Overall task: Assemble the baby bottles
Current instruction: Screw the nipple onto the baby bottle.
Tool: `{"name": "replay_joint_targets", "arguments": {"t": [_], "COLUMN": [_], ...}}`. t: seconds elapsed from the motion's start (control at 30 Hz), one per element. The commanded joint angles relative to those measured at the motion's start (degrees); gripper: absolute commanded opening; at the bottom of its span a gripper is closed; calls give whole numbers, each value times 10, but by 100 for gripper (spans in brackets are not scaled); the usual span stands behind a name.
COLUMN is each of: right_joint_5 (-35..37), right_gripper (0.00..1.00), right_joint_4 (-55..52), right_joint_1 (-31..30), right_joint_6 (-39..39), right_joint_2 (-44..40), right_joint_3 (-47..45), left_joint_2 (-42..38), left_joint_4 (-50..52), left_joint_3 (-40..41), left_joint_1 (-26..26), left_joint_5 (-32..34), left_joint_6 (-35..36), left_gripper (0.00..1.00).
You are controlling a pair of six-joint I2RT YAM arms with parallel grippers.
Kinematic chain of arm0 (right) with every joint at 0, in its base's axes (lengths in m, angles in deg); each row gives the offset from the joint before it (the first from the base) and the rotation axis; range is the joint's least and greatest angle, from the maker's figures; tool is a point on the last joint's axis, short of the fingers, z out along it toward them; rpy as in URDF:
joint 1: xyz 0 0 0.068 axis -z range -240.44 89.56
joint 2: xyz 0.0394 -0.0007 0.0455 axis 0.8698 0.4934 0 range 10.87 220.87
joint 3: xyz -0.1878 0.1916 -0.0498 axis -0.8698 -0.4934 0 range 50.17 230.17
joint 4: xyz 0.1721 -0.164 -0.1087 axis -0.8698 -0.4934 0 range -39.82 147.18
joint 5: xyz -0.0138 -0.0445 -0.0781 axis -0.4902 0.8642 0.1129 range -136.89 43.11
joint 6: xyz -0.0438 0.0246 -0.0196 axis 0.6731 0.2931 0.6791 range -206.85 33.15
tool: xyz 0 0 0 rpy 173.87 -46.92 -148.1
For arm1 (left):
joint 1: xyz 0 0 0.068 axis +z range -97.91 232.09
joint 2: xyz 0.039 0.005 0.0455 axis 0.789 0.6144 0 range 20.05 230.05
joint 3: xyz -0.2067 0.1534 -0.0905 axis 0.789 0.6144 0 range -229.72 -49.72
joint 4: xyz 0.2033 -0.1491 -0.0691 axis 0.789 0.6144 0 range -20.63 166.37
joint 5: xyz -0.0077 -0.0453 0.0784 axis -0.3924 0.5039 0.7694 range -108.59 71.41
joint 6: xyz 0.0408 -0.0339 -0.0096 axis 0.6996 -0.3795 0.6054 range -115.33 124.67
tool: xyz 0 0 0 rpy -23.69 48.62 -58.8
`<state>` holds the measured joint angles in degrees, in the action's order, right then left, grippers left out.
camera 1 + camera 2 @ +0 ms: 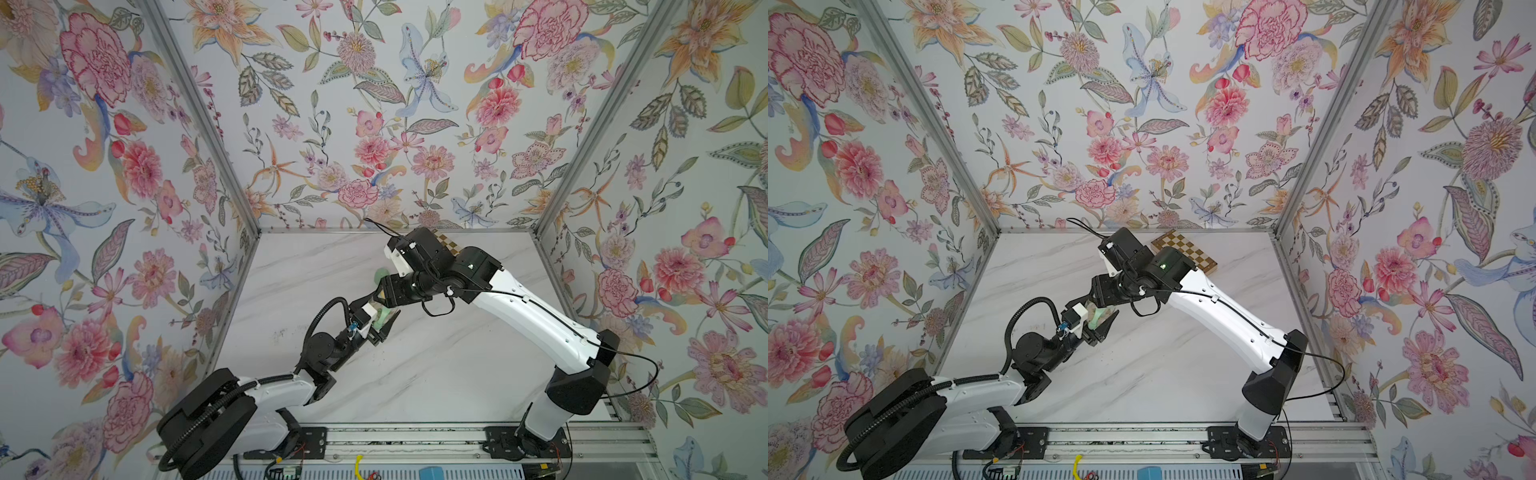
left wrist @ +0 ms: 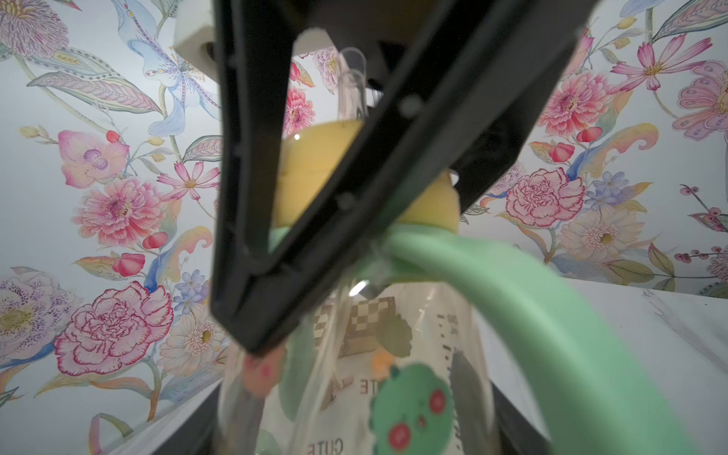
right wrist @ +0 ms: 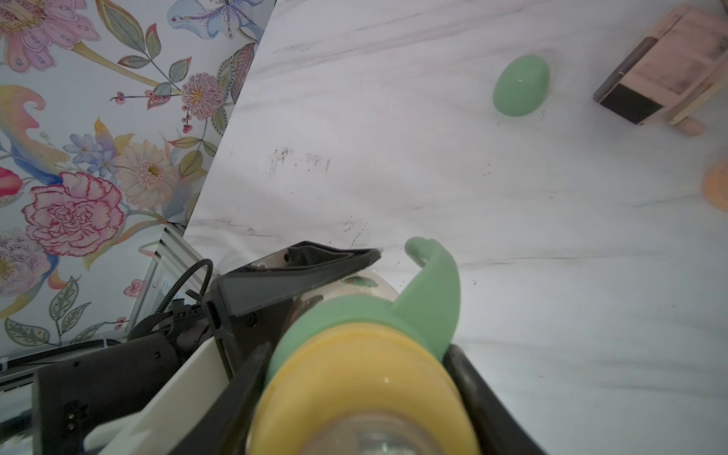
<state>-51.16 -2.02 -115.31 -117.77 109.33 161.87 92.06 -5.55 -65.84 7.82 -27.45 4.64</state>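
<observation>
The left claw (image 1: 382,327) is clamped on the clear body of the bottle (image 2: 398,346). One of its black fingers lies flat along the wall in the right wrist view. The right claw (image 3: 358,354) comes in from the far side and is closed on the yellow ring (image 2: 311,165), a finger on each side with no gap showing. Between the two claws the bottle is held tilted over the middle of the table (image 3: 394,177), with its top end toward the right arm.

The mint collar (image 3: 346,315) sits just under the ring, its curved handles swinging out to the sides. The clear teat (image 2: 350,86) pokes out past the ring. The mint cap (image 3: 520,85) is not on yet. It lies alone on the table just beyond the bottle, on the far side, near a pink-and-black perfume bottle (image 3: 665,67).

The bottle looks empty and thin-walled, so it is probably light and a little springy. A hard squeeze could bow the wall, and the smooth plastic could let it slip round if the ring is twisted. The body below the collar is the sensible place to hold it, and the rim of the ring is the place to turn it.

The teat is soft and should be left alone. The handles look rubbery and bendy — poor places to grip. The cap is a smooth rounded dome that could easily squirt out of a pinch, so it is best taken low across its widest part.
</observation>
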Motion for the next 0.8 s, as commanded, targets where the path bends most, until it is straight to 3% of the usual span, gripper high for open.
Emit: {"name": "replay_joint_targets", "arguments": {"t": [0.0, 0.1, 0.2, 0.37, 0.6, 0.77], "right_joint_5": [42, 43, 30, 4, -26, 4], "right_gripper": [28, 37, 64, 84, 100, 99], "right_joint_4": [-71, -74, -72, -44, 34, 44], "right_joint_1": [-19, -24, -25, -27, -30, -15], "right_joint_6": [52, 51, 48, 60, 52, 39], "right_joint_2": [23, 24, 21, -5, -97, -156], "right_joint_3": [15, 18, 20, 38, -4, -19], "left_joint_2": [-5, -9, -12, -13, -7, 4], "left_joint_4": [-17, -16, -25, -39, -60, -85], "left_joint_3": [-26, -23, -18, -6, 2, 4], "left_joint_1": [-2, -1, 0, 3, 15, 24], "left_joint_5": [-37, -38, -45, -52, -65, -68], "left_joint_6": [-16, -19, -23, -28, -39, -49], "left_gripper": [36, 25, 10, 5, 3, 2]}}
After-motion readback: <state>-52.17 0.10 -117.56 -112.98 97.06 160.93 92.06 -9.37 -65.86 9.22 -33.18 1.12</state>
